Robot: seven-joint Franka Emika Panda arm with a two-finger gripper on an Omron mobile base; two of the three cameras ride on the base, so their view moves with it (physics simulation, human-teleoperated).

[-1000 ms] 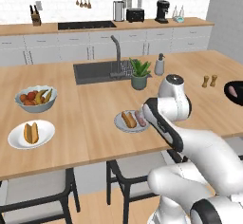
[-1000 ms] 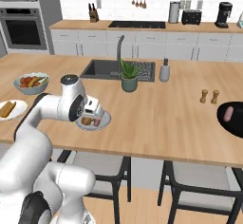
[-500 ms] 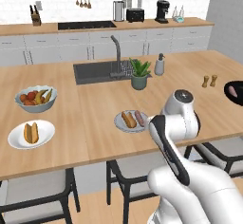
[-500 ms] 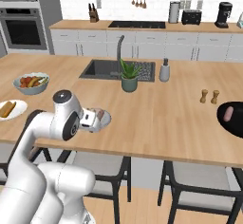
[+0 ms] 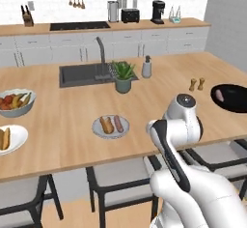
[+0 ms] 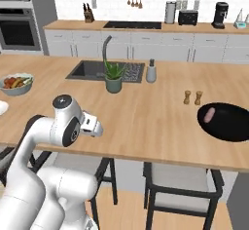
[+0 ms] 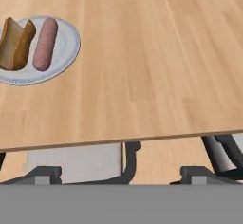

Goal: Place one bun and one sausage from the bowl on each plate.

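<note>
Wooden island: I had one plate [image 5: 110, 127] served with bun [image 5: 105, 124] and sausage [image 5: 118, 123]; my gripper was spread and empty, since the second sausage [image 6: 208, 115] waited in the bowl [image 6: 228, 122].

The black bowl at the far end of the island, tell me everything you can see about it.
The wide, shallow, glossy black bowl sits flat on the light wooden island counter, close to its front edge and partly cut off by the picture's side. It looks smooth and dark, like glazed ceramic. One pinkish-brown sausage lies inside, against its left part. Two small brown shakers stand just to the left of it, apart from it. Nothing else touches the bowl.
</note>
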